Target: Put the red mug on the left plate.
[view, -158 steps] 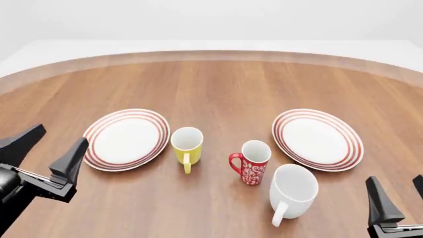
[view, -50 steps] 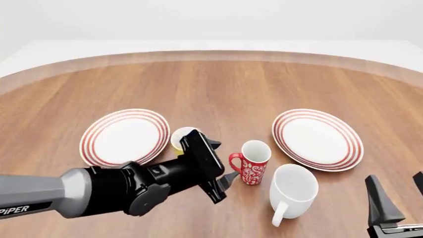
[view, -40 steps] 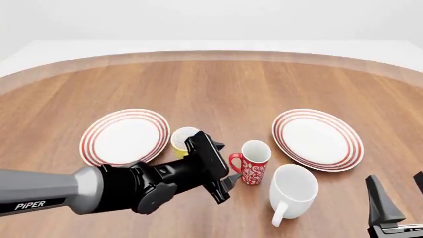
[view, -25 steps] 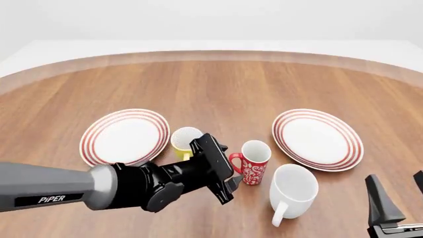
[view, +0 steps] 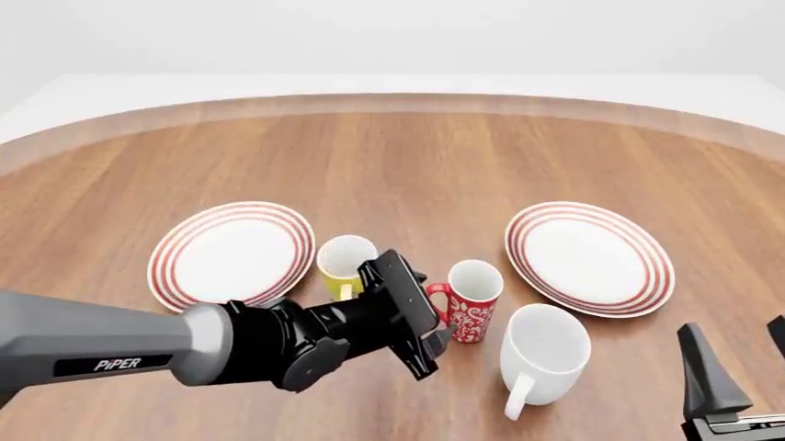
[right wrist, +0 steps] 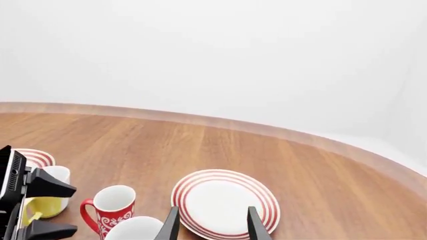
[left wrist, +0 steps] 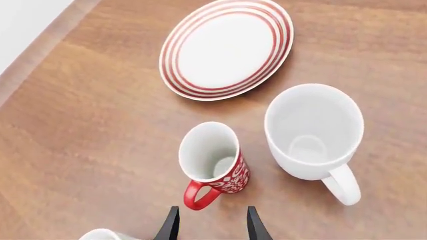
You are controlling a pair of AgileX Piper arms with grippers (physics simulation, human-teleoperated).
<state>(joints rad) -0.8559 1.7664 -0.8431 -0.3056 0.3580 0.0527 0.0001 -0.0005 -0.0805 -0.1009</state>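
Front view, red mug [view: 472, 308] just beyond fingers [view: 432, 342]

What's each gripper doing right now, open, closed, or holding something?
Left gripper: open, empty, just short of the red mug.
Right gripper: open, empty.

Left arm reaching in from left, left gripper [view: 432, 322] low, jaws parted. Right gripper [view: 742, 372] parked at right edge, jaws apart.
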